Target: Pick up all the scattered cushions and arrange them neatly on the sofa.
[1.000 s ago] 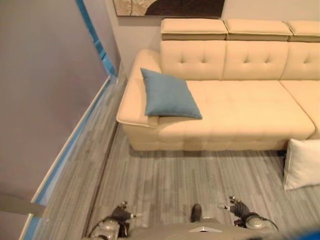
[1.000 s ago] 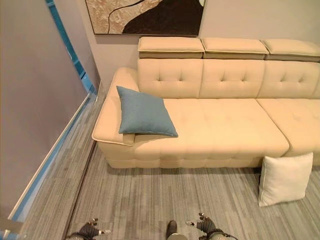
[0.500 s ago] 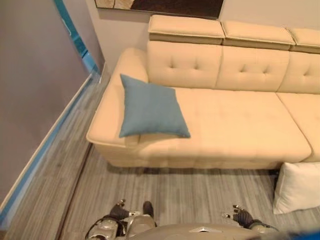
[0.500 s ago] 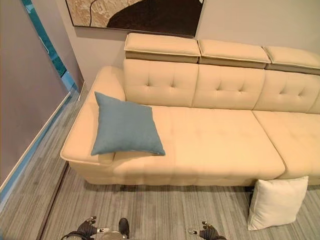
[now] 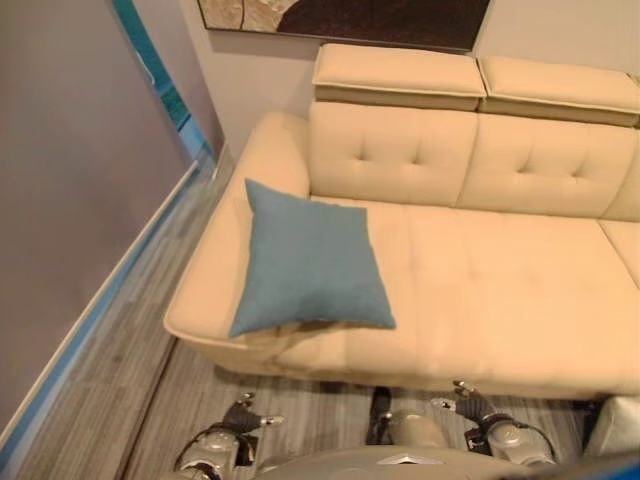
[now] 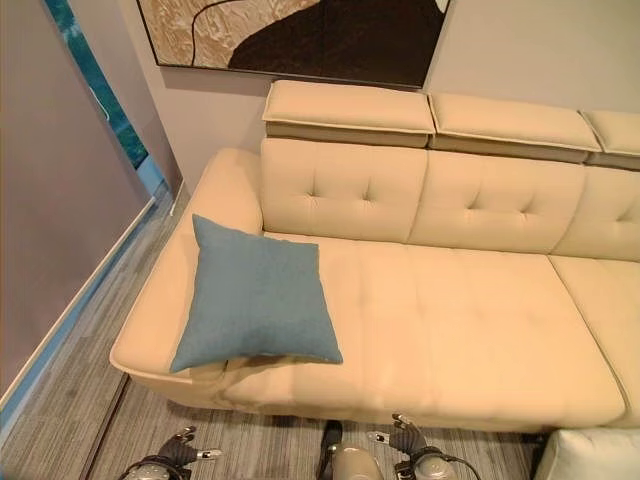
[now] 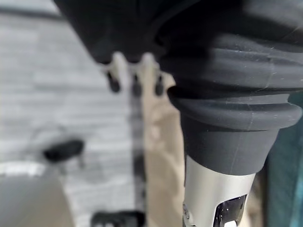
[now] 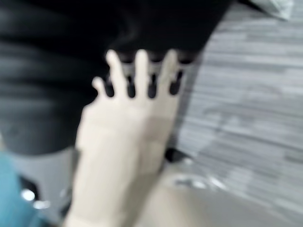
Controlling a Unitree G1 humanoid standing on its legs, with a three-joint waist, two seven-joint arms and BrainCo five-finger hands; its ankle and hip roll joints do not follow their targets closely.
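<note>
Grey plank floor (image 5: 120,370) runs along the wall to a cream sofa (image 6: 470,330) under a dark-and-cream painting (image 6: 300,35). At the sofa's left end a blue cushion (image 6: 255,295) lies flat on the seat, overlapping the armrest; a white cushion (image 6: 590,458) stands on the floor in front of the sofa. Left robot hand (image 5: 245,418) and right robot hand (image 5: 468,402) hang low near the sofa's front edge, fingers straight, apart and holding nothing.

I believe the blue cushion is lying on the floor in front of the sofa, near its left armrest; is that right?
Not quite: the blue cushion lies on the sofa seat, not the floor, near its left armrest, as the right eye view shows. The rest stands.
</note>
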